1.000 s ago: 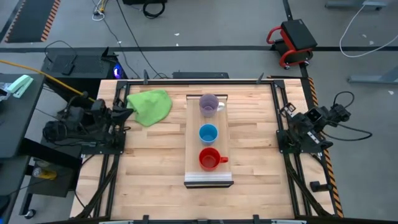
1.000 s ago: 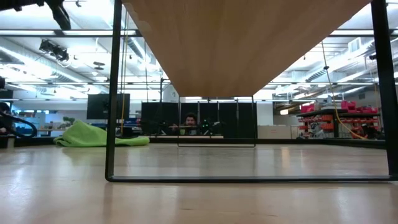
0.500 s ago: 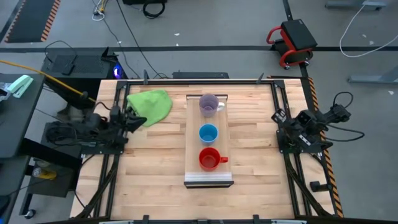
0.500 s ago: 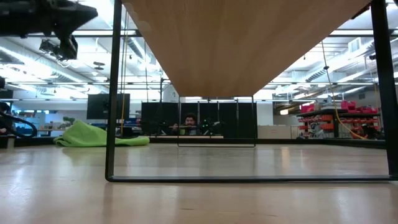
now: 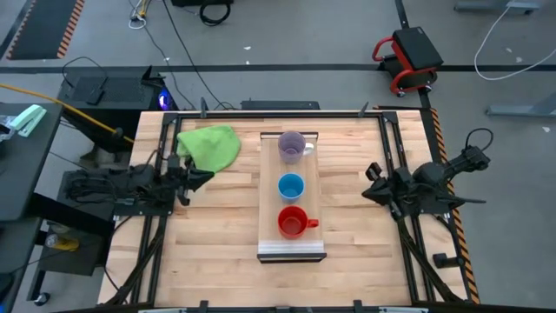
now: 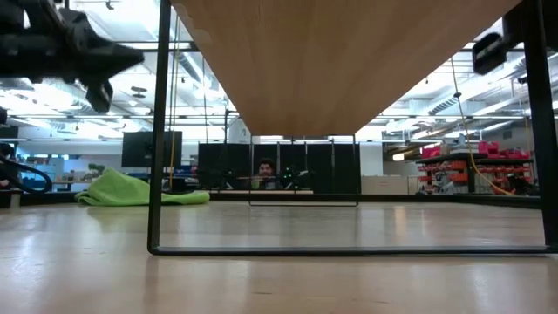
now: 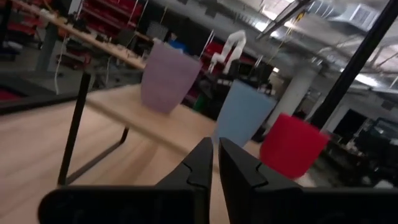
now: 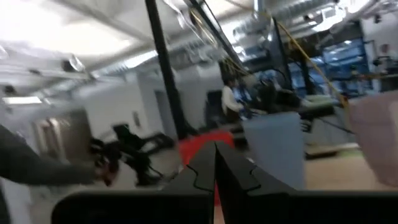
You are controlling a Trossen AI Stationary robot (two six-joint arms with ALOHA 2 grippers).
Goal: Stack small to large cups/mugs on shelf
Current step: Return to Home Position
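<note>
Left claw [image 5: 201, 176] clenched empty at the worktop's [image 5: 217, 230] left side, right claw [image 5: 372, 183] clenched empty opposite. Between them the shelf [image 5: 269, 209] lies long-axis front-to-back, carrying purple mug [image 5: 292, 145], blue cup [image 5: 291, 186] and red mug [image 5: 292, 222], about equally near both.

You see a translucent purple mug with handle [image 5: 292, 146], a blue handleless cup [image 5: 291, 187] and a red mug with handle [image 5: 293, 223]. Your long narrow shelf board [image 5: 270, 204] is pale wood with a grey metal strip [image 5: 292, 255]; the crumpled cloth [image 5: 209, 148] is bright green.
</note>
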